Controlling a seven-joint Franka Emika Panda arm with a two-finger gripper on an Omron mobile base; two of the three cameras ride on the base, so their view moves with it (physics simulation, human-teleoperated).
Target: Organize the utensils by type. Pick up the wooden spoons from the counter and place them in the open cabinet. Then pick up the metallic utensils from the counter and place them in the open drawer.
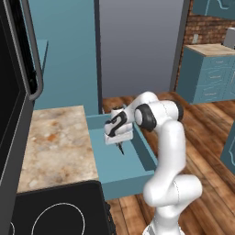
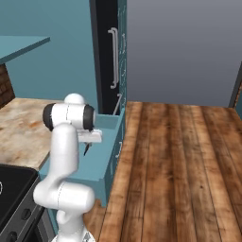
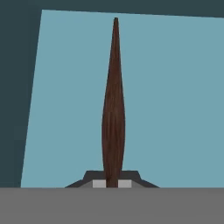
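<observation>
The gripper (image 1: 121,148) hangs right over the open drawer (image 1: 137,172), pointing down into it, the white arm (image 1: 170,137) bent over from the floor side. The jaws are pinched tight on a slim utensil with a dark brown handle (image 3: 113,113). In the hand view that handle runs straight out from between the fingertips (image 3: 99,184), swelling in the middle and tapering to a fine point, with the drawer's plain teal floor (image 3: 175,109) behind it. Whether the tip touches the floor, I cannot tell.

From the left base view the utensil (image 1: 121,149) shows as a short dark sliver below the hand, over the middle of the drawer. The right base view has the same dark sliver (image 2: 86,150) under the white hand, above the drawer (image 2: 106,163), with the wooden floor (image 2: 179,170) on the drawer's far side.

The counter sits just beside the drawer, its beige marbled top with rust patches. A black stovetop (image 1: 59,211) lies at the counter's near end. Beyond the drawer stands a tall dark grey fridge (image 2: 111,52) with a long pale handle. The utensil's head is hidden in the grip.
</observation>
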